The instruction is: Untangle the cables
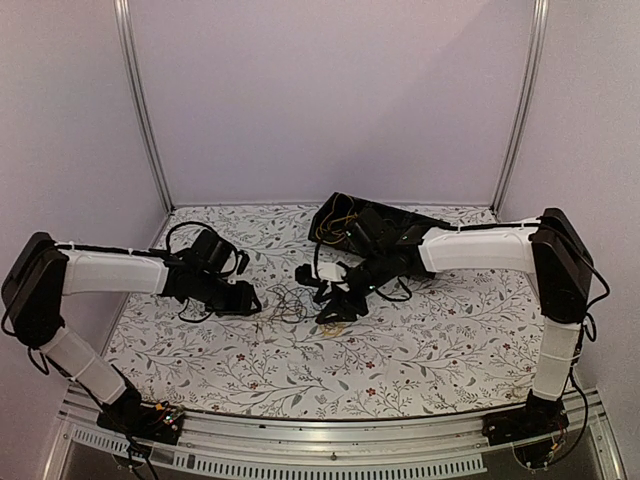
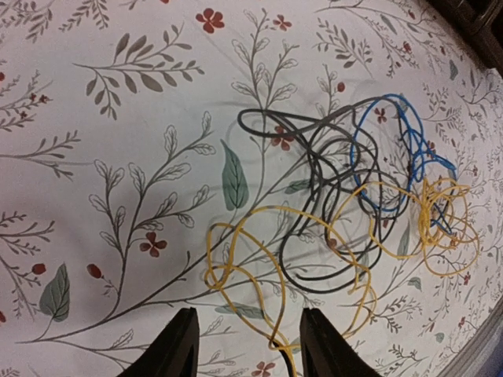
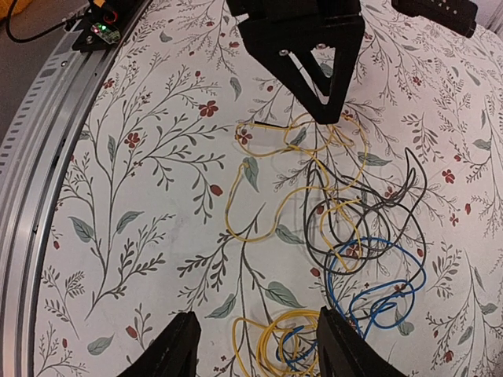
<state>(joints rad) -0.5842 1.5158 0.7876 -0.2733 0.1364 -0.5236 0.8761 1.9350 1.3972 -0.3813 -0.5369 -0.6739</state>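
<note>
The cables (image 1: 290, 302) lie in one loose tangle on the floral cloth between my two grippers. In the left wrist view a yellow-orange loop (image 2: 244, 259) lies nearest, then black loops (image 2: 314, 196), a blue loop (image 2: 393, 157) and a small yellow coil (image 2: 444, 220). My left gripper (image 2: 251, 349) is open just above the cloth, with a yellow strand running between its fingers. My right gripper (image 3: 259, 349) is open over the yellow and blue coil (image 3: 287, 345), holding nothing. The blue (image 3: 377, 283), black (image 3: 354, 220) and yellow (image 3: 267, 181) loops lie beyond it, and the left gripper (image 3: 318, 94) stands at their far end.
A black tray (image 1: 385, 215) with more dark items and a yellowish wire sits at the back, behind the right arm. The metal rail (image 3: 47, 118) and a small board with a green light (image 3: 102, 27) mark the table's near edge. Purple walls enclose the table.
</note>
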